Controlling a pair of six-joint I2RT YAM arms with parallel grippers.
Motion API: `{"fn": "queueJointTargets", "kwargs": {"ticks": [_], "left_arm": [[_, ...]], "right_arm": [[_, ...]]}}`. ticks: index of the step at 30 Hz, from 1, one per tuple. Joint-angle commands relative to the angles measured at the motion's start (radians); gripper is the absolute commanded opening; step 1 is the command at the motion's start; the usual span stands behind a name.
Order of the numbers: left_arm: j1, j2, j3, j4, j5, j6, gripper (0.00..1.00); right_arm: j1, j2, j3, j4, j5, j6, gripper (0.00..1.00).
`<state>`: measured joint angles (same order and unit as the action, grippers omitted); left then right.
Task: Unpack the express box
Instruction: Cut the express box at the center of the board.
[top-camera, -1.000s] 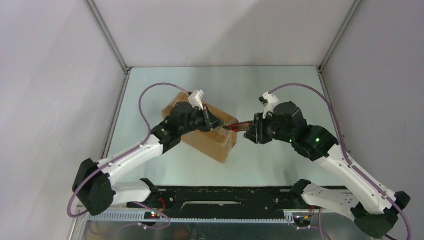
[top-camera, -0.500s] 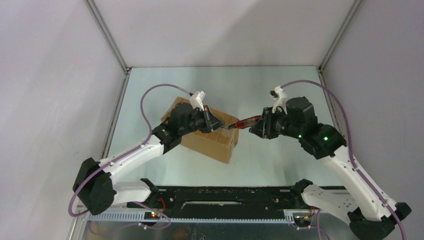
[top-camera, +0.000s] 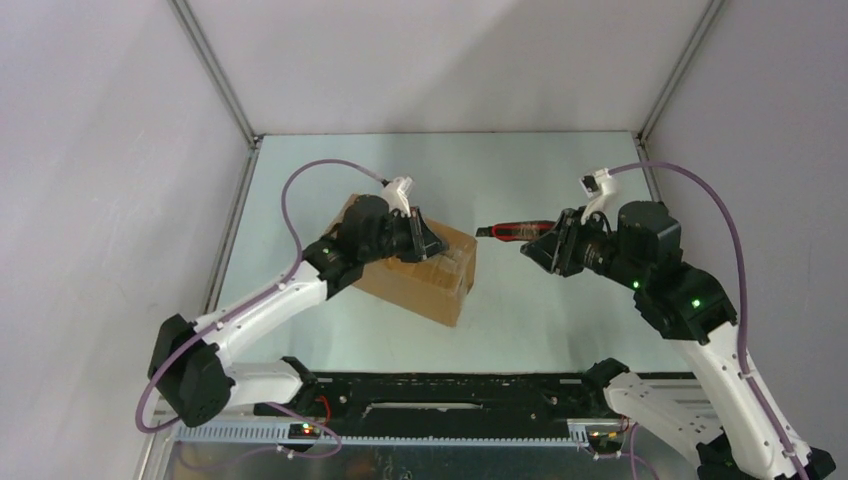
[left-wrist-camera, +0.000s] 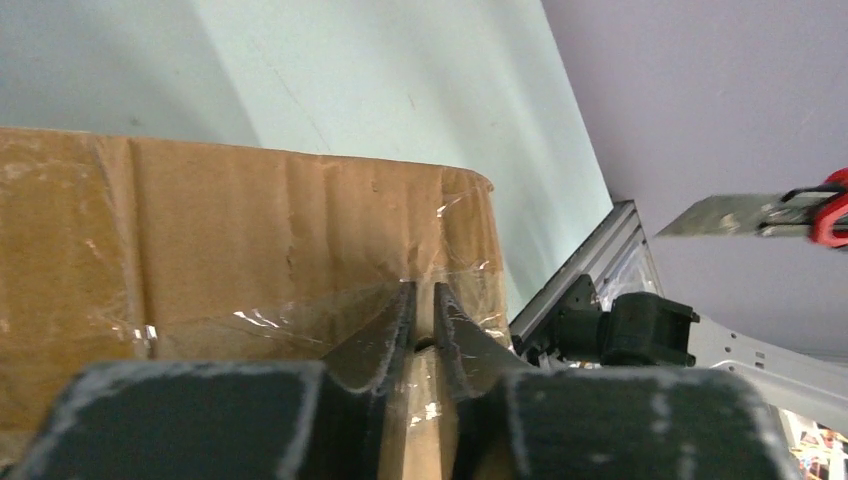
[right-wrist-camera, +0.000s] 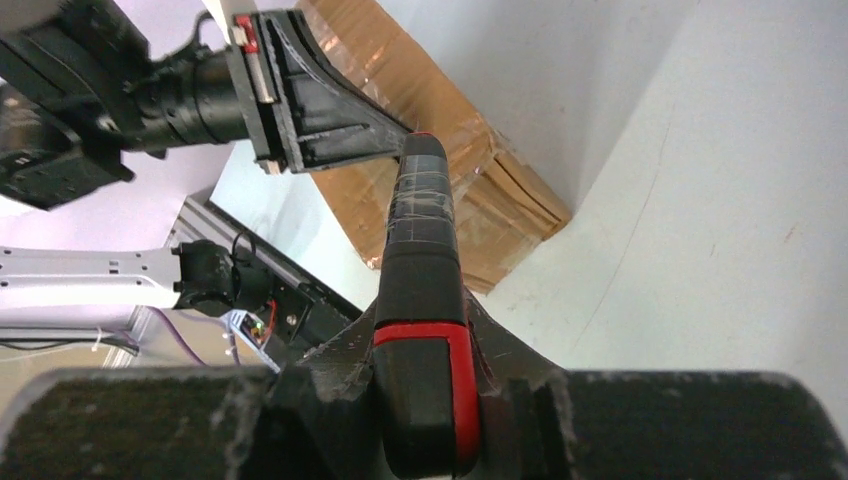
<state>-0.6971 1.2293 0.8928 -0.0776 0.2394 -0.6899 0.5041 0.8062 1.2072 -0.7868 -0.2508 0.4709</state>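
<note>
Express box (top-camera: 425, 285) lay on the table (top-camera: 540, 320) left of centre, long axis running 10 to 4 o'clock, with clear tape shining along its top seam. No print on it could be read. Left gripper (top-camera: 428, 245) rested tips-down on that taped seam near the box's 3 o'clock end, jaws a narrow slit apart with nothing seen between them. Right gripper (top-camera: 545, 243) hung off the box's 3 o'clock side, clamped on a red-and-black utility knife (top-camera: 510, 232). Its blade was out, pointing to 9 o'clock, near the box but apart from it.
</note>
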Motion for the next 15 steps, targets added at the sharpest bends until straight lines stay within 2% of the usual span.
{"fn": "queueJointTargets", "kwargs": {"ticks": [1,5,7,9,11,15], "left_arm": [[0.026,0.019,0.115,-0.363,-0.091,0.130,0.24],[0.027,-0.032,0.236,-0.430,-0.096,0.192,0.38],[0.028,-0.085,0.267,-0.419,-0.071,0.236,0.51],[0.028,-0.138,0.291,-0.407,-0.001,0.288,0.64],[0.036,-0.173,0.309,-0.394,0.112,0.337,0.73],[0.043,-0.194,0.324,-0.362,0.362,0.373,0.77]], "right_arm": [[-0.004,0.011,0.014,0.020,-0.064,-0.011,0.00],[-0.008,0.016,0.008,0.027,-0.122,-0.019,0.00],[-0.020,0.017,0.007,0.025,-0.181,-0.026,0.00],[-0.050,0.019,0.007,0.028,-0.293,-0.030,0.00],[-0.091,0.023,0.007,0.030,-0.398,-0.032,0.00],[-0.131,0.031,0.006,0.049,-0.544,-0.020,0.00]]}}
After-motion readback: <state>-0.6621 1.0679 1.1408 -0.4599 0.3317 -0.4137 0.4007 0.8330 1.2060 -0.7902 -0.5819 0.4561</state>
